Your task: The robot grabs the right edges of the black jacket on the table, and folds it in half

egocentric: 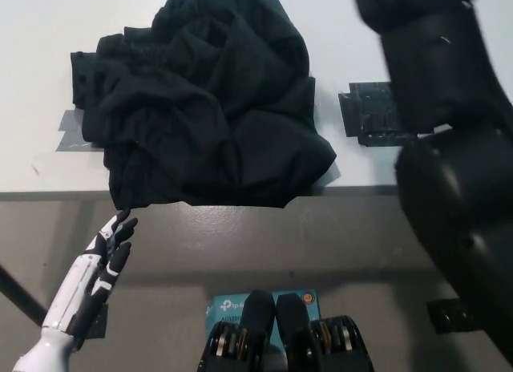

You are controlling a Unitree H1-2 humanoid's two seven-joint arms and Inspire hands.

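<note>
I see the left robot hand point(103, 256) low at the near left, fingers spread and empty, just below the tabletop point(449, 35) edge. The black jacket point(200, 107) lies bunched on the tabletop's left half. My right arm point(449, 147) rises at right; its robot hand is out of view.

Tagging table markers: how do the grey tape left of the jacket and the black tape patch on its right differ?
The grey tape is pale and mostly hidden under the black jacket; the black tape patch is dark, partly hidden by the right arm. Both lie flat on the white table.
</note>
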